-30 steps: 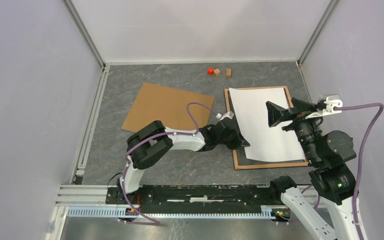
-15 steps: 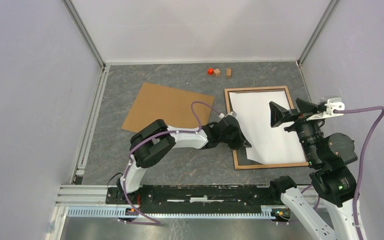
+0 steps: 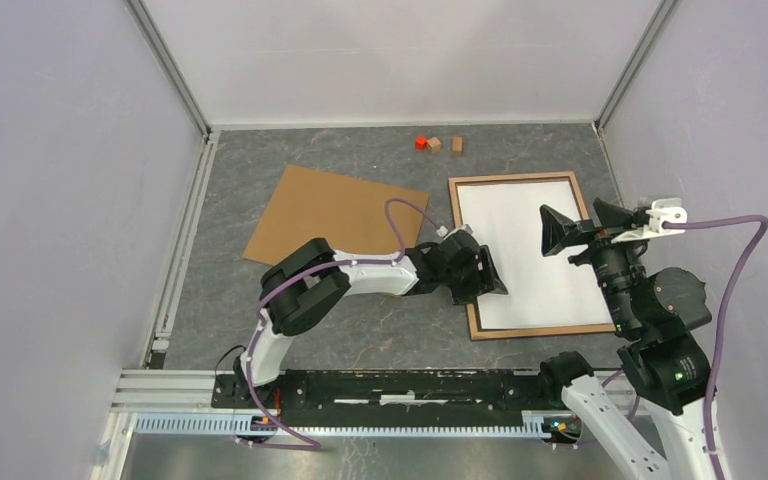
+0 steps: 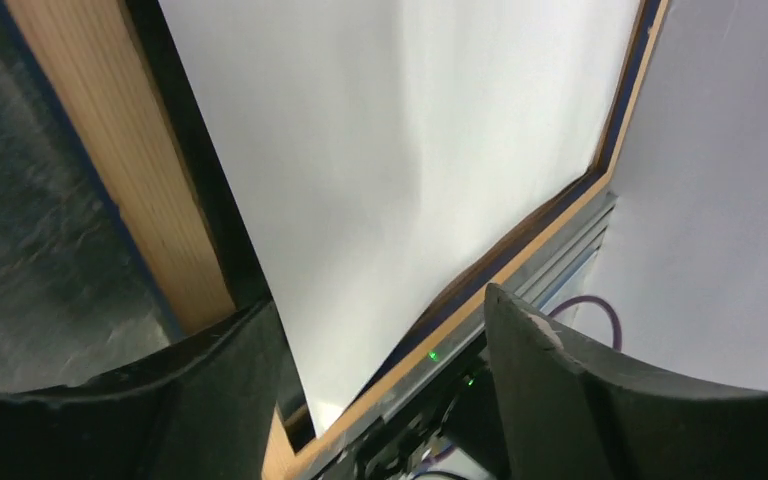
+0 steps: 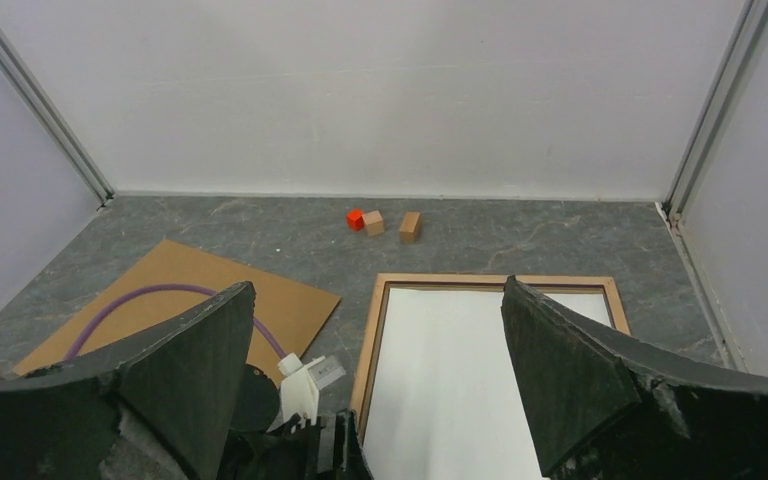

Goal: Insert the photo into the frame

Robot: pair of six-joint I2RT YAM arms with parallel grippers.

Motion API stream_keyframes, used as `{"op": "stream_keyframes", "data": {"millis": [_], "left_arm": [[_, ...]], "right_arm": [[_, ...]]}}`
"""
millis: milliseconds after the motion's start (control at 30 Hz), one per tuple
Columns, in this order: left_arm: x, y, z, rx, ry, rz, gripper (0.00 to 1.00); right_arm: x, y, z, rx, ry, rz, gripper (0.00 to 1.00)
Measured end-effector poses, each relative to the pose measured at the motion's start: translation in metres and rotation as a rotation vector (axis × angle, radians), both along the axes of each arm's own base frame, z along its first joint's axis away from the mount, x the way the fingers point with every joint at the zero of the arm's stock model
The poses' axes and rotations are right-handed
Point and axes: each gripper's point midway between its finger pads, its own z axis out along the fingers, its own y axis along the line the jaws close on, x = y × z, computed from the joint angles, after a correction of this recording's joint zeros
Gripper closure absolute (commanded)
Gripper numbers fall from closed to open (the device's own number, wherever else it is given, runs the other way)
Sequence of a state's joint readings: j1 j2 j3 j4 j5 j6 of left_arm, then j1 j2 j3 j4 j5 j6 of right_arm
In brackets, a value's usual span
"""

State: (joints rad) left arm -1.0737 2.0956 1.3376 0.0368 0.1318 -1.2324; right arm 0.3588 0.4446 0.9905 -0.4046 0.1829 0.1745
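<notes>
Left arm [image 3: 360, 276]: white shells, black joint housings; carries purple cable [image 5: 160, 290] in a loop. Right arm [image 3: 675, 300]: same colours, purple lead [image 3: 720, 221] off a white wrist bracket [image 3: 665, 210], green light [image 3: 678, 371] low down. Ends in matte black wedge fingers [image 5: 580, 380].

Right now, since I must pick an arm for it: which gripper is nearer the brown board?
Left. The left gripper sits at the frame's left rail, close to the brown board; the right gripper hangs above the frame's right half, farther off.
</notes>
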Motion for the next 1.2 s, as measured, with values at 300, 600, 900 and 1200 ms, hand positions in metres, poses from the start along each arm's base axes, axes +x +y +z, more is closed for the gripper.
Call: {"op": "stream_keyframes", "data": {"millis": [300, 600, 900, 1200], "left_arm": [[-0.013, 0.091, 0.085, 0.061, -0.170, -0.078, 0.04], [0.044, 0.310, 0.128, 0.086, -0.280, 0.410, 0.00], [0.015, 0.330, 0.063, 0.146, -0.006, 0.579, 0.00], [0.019, 0.338, 0.006, 0.183, 0.125, 0.750, 0.00]], "right_arm": [[0.015, 0.005, -0.019, -0.027, 0.087, -0.003, 0.02], [0.085, 0.068, -0.116, -0.130, 0.378, 0.194, 0.03], [0.169, 0.149, -0.222, -0.157, 0.568, 0.470, 0.07], [0.260, 0.212, -0.262, -0.156, 0.597, 0.641, 0.08]]}}
